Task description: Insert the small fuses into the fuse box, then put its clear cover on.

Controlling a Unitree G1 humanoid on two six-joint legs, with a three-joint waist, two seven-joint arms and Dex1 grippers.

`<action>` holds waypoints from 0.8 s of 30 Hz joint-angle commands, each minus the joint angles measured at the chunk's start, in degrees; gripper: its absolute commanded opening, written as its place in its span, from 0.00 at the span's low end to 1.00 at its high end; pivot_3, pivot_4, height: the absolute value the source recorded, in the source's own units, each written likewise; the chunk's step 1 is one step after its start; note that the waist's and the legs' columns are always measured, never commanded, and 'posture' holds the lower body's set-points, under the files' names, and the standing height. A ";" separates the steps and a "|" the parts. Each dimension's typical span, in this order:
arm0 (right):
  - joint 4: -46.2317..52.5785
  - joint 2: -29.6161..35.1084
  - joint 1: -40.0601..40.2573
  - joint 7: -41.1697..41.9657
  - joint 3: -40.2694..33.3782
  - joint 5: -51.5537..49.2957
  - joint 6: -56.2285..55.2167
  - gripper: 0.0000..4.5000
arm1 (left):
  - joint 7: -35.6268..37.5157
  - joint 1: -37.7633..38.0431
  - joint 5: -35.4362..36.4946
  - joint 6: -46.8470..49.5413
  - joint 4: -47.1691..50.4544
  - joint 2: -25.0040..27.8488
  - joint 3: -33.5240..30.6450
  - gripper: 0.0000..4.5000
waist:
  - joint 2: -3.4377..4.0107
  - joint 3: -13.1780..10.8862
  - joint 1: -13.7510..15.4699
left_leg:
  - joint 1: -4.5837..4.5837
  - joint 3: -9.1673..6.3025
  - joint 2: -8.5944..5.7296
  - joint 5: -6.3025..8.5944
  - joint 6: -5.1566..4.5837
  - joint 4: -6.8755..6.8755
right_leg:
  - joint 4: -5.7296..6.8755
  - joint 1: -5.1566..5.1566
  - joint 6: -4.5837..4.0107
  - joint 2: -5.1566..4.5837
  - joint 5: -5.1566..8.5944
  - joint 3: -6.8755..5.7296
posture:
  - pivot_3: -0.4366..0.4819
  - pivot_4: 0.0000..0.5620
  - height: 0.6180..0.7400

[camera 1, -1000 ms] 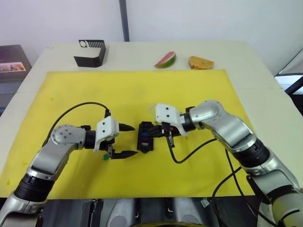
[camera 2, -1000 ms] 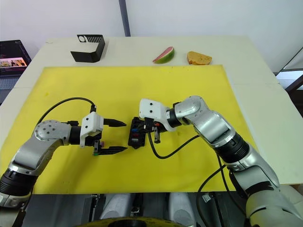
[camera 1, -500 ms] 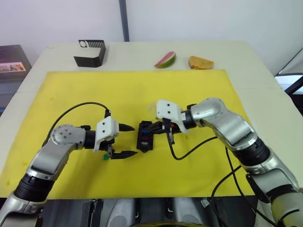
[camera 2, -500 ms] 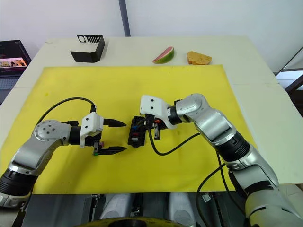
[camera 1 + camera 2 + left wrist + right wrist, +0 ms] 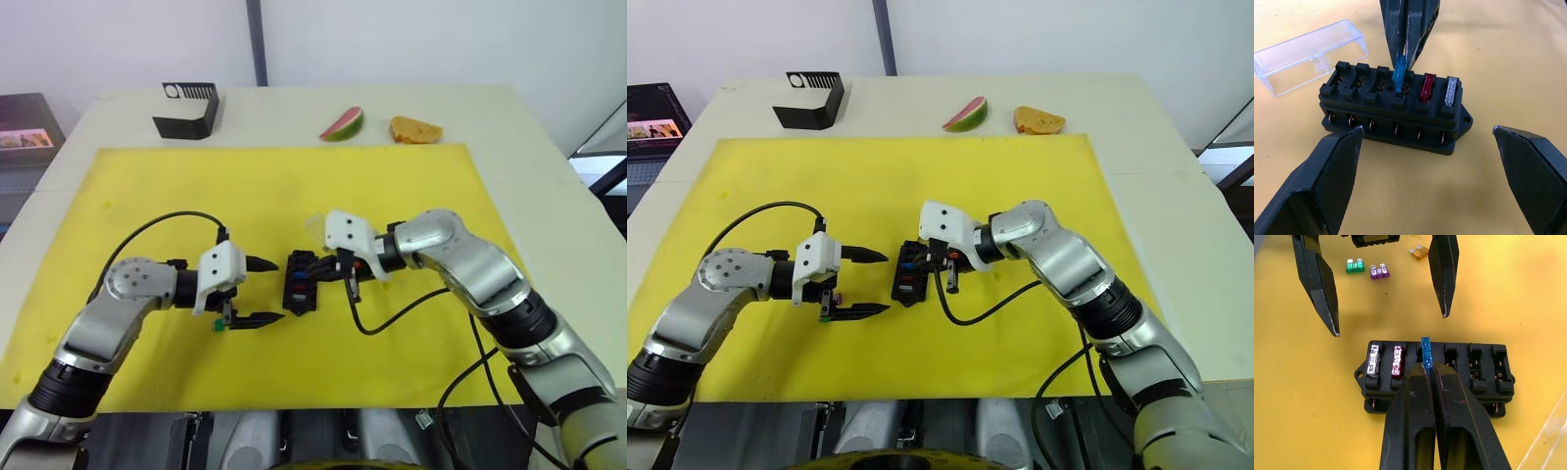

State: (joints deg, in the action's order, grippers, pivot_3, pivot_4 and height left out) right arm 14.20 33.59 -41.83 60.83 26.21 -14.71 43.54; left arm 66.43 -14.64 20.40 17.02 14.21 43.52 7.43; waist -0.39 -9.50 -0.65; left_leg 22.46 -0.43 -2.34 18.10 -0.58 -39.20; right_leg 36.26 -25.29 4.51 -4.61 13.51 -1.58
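Pinching a blue fuse [image 5: 1425, 350] edge-on, right gripper [image 5: 1431, 374] holds it in the fuse box [image 5: 1393, 112]; left gripper [image 5: 1427, 161], fingers spread, faces the box.

Loose fuses on yellow mat [image 5: 392, 186] near fuse box [image 5: 300, 282]; clear cover [image 5: 1308, 54] just beside.

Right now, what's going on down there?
Right tool shut on blue fuse, over fuse box. Left tool open beside it. Clear cover off.
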 commanded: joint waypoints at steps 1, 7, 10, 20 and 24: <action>1.16 -0.33 0.05 -0.53 -0.46 0.40 -0.48 0.00 | 0.39 -0.60 0.00 -0.44 1.05 0.52 -0.58 0.99 | 0.00 0.00 0.02 | 0.00 0.00 0.00 0.00 0.00 0.00 | 0.00 0.00 0.00 0.00 0.00 0.00 | 0.48 0.27 1.00; 0.80 -0.19 0.20 -0.60 -0.17 1.02 -0.62 0.00 | 0.31 -0.71 -0.08 -0.51 0.94 0.39 -0.49 0.99 | 0.00 0.00 0.01 | 0.00 0.00 0.00 0.00 0.00 -0.01 | 0.00 0.00 0.00 0.01 0.00 0.00 | 0.48 0.27 1.00; 0.88 -0.09 0.80 -0.54 0.33 1.48 -0.85 0.00 | 0.25 -0.62 -0.09 -0.56 1.00 0.33 -0.48 0.99 | 0.00 0.00 0.02 | 0.00 0.00 0.00 0.00 0.00 -0.01 | 0.00 0.01 0.00 0.01 0.00 0.00 | 0.48 0.27 1.00; 0.84 -0.25 2.01 -0.52 1.79 2.70 -1.52 0.00 | 0.10 -0.06 -0.41 -0.77 1.51 0.27 -0.10 0.99 | 0.00 0.03 0.01 | -0.07 0.00 0.00 0.00 0.00 -0.01 | 0.01 0.07 0.00 0.02 0.00 0.00 | 0.48 0.27 1.00; 2.10 0.01 1.31 -0.22 2.09 2.73 -0.42 0.00 | 0.04 -0.01 -0.49 -0.78 1.58 0.20 -0.12 0.99 | 0.00 0.03 0.01 | -0.07 0.00 0.00 0.00 0.00 -0.01 | 0.01 0.08 0.00 0.02 0.00 -0.01 | 0.48 0.27 1.00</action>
State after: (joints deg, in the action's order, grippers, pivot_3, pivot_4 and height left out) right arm 14.79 33.54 -40.32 60.10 26.81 -12.37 42.06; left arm 66.33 -14.64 19.81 16.98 14.22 43.56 7.74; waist -0.39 -9.47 -0.65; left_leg 22.39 -0.43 -2.34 18.10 -0.58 -39.22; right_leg 36.27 -25.21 4.51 -4.59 13.51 -1.58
